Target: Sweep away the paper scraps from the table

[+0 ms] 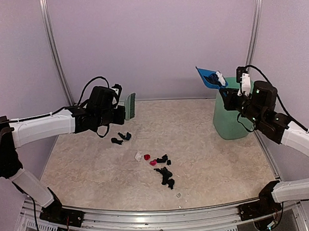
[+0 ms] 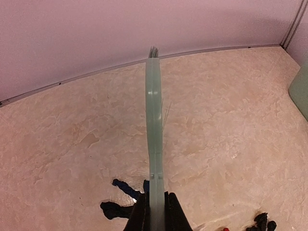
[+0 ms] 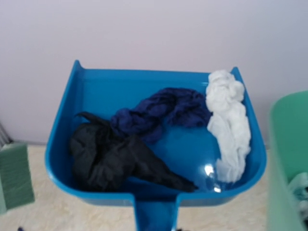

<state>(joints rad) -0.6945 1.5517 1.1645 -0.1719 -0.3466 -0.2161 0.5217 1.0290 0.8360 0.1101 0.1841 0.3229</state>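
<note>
Right gripper point(image 1: 229, 92) clamps the loaded dustpan point(image 3: 120, 91) above the far-right-corner bin point(image 1: 231, 123); left gripper point(image 2: 154, 214) clamps the brush point(image 2: 154, 120). Emptying step: tip dustpan into bin.

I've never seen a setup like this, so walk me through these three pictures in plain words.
This is a robot with two arms bolted at the near edge of a table. The wide picture comes from a fixed camera above and behind the arms. The other two come from a camera on each wrist. The left gripper clamps a green brush. The right gripper holds a blue dustpan, raised near the top of a mint-green bin. In the pan lie a black wad, a dark-blue wad and a white wad. More paper scraps, mostly black with some red and white, lie on the table between the arms.
</note>
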